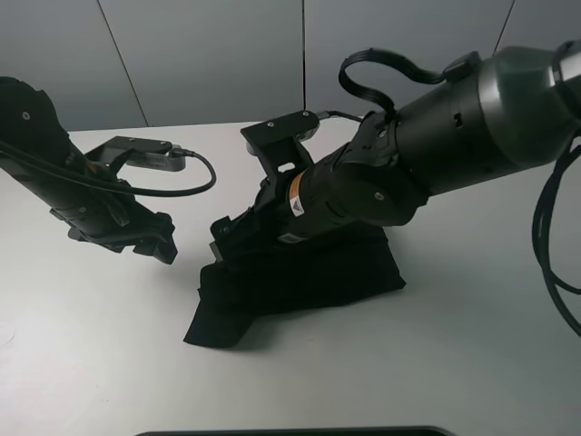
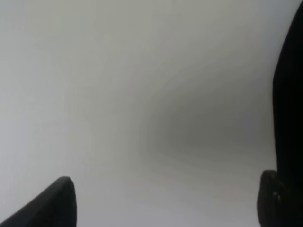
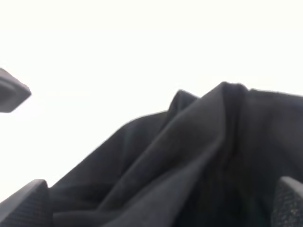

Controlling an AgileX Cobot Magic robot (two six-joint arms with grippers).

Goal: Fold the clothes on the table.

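Note:
The black T-shirt (image 1: 309, 277) lies as a crumpled, partly folded bundle in the middle of the white table (image 1: 454, 363); no print shows. My right gripper (image 1: 221, 234) reaches across to the bundle's left end. In the right wrist view its fingers (image 3: 23, 204) stand wide apart, open, with black cloth (image 3: 189, 156) bunched low between them. My left gripper (image 1: 162, 247) hovers just left of the shirt, apart from it. In the left wrist view the left gripper (image 2: 163, 201) is open and empty over bare table (image 2: 118, 94), with a black mass, shirt or arm, at the edge (image 2: 289, 104).
The bulky right arm (image 1: 427, 145) covers the far part of the shirt. A cable (image 1: 195, 182) loops from the left wrist camera. A dark edge (image 1: 290, 431) shows at the table's front. The left gripper's tip (image 3: 10, 93) shows in the right wrist view.

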